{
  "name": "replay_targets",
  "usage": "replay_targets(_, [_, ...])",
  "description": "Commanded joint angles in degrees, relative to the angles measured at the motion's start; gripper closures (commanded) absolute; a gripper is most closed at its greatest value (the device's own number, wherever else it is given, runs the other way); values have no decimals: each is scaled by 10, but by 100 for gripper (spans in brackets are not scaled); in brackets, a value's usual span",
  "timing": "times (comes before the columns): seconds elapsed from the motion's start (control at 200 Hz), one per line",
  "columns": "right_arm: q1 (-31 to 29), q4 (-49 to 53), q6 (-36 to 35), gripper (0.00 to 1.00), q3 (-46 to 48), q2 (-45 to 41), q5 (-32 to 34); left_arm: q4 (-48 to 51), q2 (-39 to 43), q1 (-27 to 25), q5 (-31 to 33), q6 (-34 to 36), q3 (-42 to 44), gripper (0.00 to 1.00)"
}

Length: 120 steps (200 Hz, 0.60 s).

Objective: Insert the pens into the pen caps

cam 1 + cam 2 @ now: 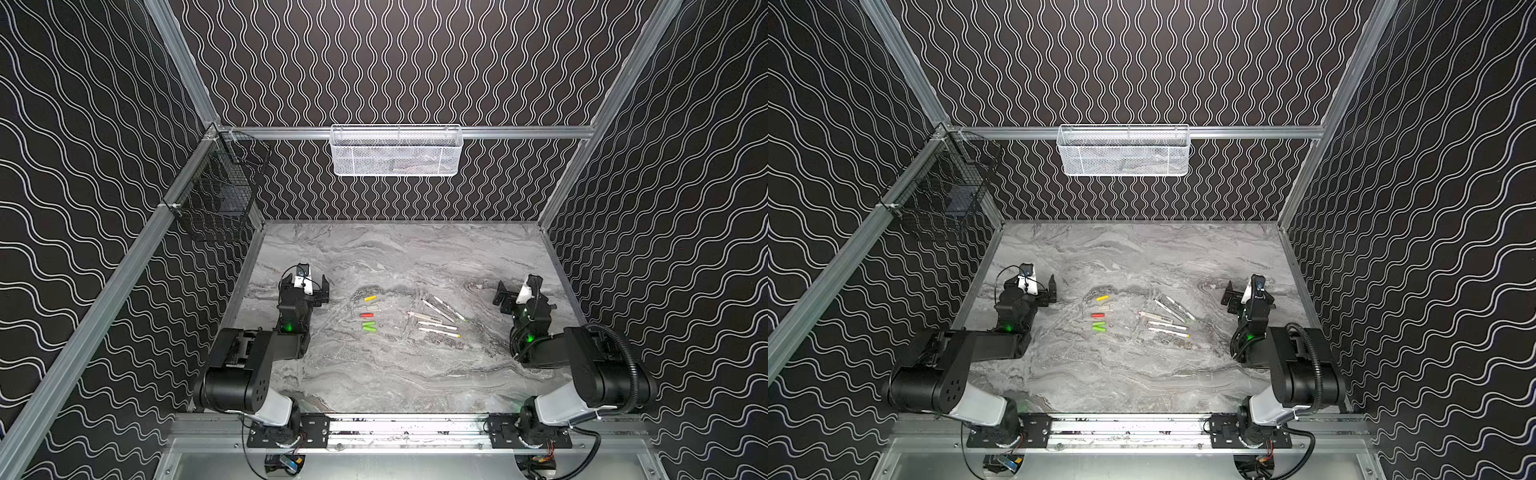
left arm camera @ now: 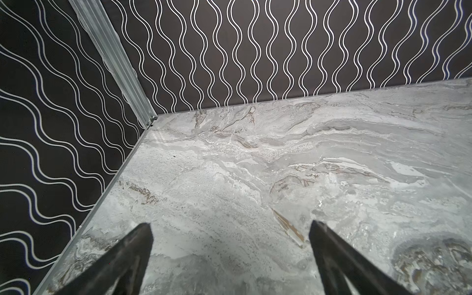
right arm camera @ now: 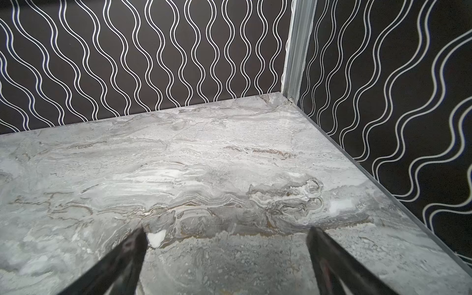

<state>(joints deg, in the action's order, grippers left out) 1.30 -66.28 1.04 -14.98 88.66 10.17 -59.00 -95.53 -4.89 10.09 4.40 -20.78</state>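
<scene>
black walls [image 1: 83, 166] with white wavy lines box in a grey marble table [image 1: 395, 374]. two black arms sit folded at its near edge, the left arm [image 1: 249, 357] and the right arm [image 1: 594, 365]. a white mesh basket [image 1: 396, 151] hangs on the back rail, a black wire basket [image 1: 220, 187] on the left rail. the left gripper [image 2: 229, 224] points at bare marble near the left wall, jaws spread wide with nothing between them; the right gripper [image 3: 226, 229] is likewise spread and empty near the right wall. five pens [image 1: 436, 325] lie loosely fanned right of centre. left of them, apart, the pen caps [image 1: 368, 323] lie in a short column: yellow cap [image 1: 370, 298] farthest back, then pale cap [image 1: 372, 307], red cap [image 1: 366, 315] and two green caps [image 1: 369, 329].
</scene>
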Motion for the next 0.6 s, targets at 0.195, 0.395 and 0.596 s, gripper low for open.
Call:
replay_targets(0.195, [0, -15, 2, 0, -1, -2, -2, -8, 2, 1, -4, -7, -3, 1])
replay_targets(0.395, [0, -18, -10, 0, 0, -2, -23, -8, 1, 1, -4, -7, -4, 1])
replay_targets(0.596, [0, -14, -7, 0, -1, -2, -27, -7, 1, 1, -4, -7, -3, 1])
